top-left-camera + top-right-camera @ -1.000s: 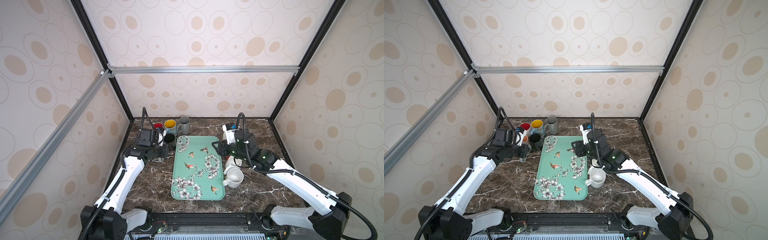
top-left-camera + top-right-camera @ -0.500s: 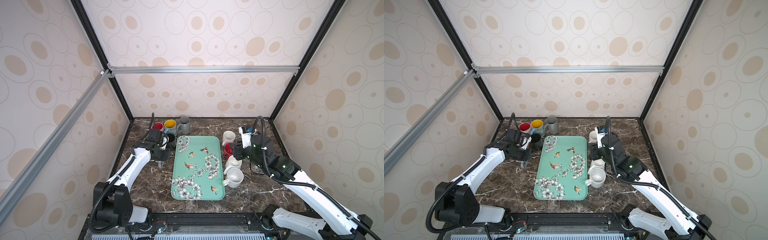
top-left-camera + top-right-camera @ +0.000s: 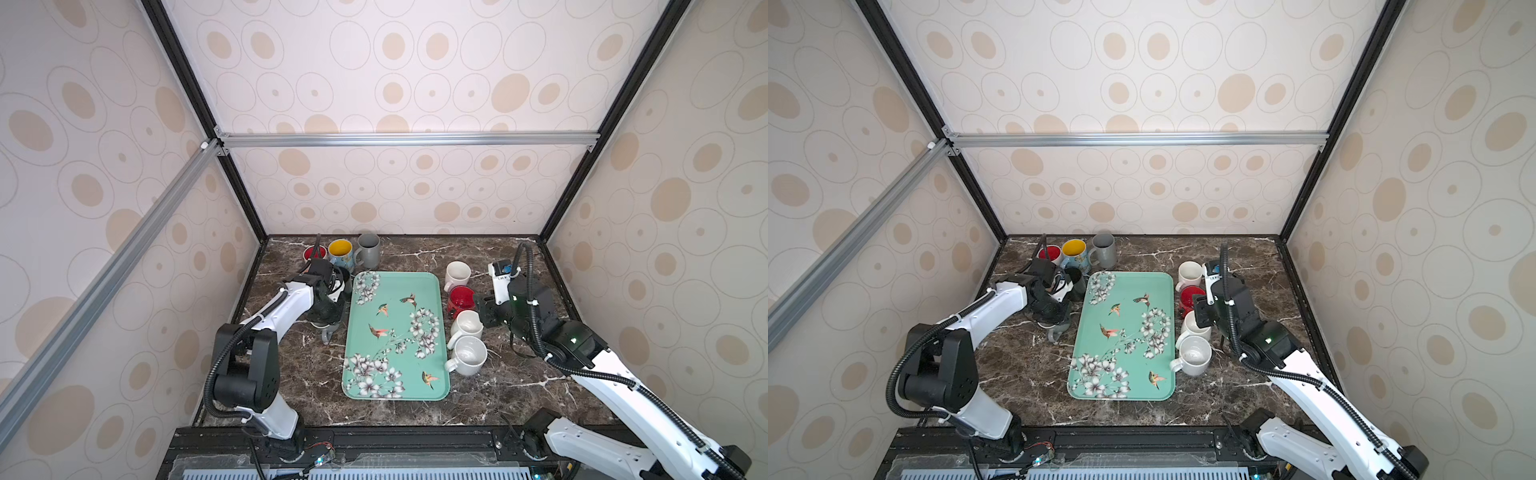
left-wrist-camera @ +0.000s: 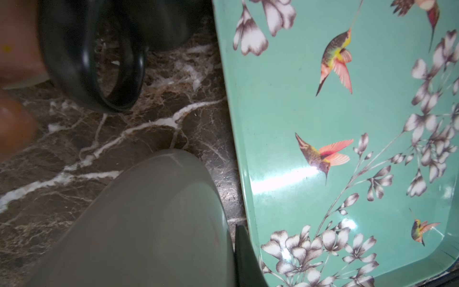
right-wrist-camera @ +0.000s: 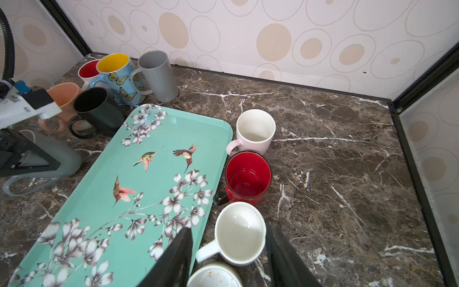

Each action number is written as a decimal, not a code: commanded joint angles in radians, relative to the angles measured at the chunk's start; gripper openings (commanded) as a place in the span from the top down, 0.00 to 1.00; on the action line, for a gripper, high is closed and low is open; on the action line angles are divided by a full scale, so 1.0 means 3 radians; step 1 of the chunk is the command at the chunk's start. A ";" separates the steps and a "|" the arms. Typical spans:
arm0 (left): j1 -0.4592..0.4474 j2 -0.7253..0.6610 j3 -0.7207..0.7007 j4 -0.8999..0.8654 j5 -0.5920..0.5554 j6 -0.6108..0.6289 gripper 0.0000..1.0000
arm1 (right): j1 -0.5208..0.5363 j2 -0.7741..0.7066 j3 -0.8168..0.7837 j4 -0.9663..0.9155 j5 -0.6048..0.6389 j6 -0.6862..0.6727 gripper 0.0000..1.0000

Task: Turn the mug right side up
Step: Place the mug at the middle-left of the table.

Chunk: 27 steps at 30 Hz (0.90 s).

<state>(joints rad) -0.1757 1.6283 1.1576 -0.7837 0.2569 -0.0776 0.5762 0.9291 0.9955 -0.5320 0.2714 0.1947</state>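
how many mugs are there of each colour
white mugs: 3
white mug with red inside: 1
red mug: 1
black mug: 1
peach mug: 1
blue butterfly mug: 1
grey: 2, tall grey mug and held grey mug
total: 10

Bright, even light, blurry left wrist foreground

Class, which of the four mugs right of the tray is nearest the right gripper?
The white mug third from the back, just past the red mug; the right gripper is well above it, jaws open.
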 commanded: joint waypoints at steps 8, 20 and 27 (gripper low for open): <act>-0.0026 0.0184 0.0214 -0.0077 0.0059 0.0131 0.90 | -0.0085 -0.0049 -0.0087 0.0055 0.0086 -0.0059 0.49; -0.0038 0.0222 0.0307 -0.0087 0.0001 0.0179 0.66 | -0.0105 -0.0102 -0.0200 0.0144 0.0137 0.0038 0.49; -0.0038 0.0208 0.0482 -0.0187 -0.0059 0.0217 0.61 | -0.0115 -0.0113 -0.0247 0.0187 0.0169 0.0061 0.49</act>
<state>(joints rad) -0.1833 1.6852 1.2488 -0.8009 0.2554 -0.0498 0.5484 0.9108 0.9363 -0.4908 0.2977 0.2012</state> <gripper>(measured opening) 0.380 0.514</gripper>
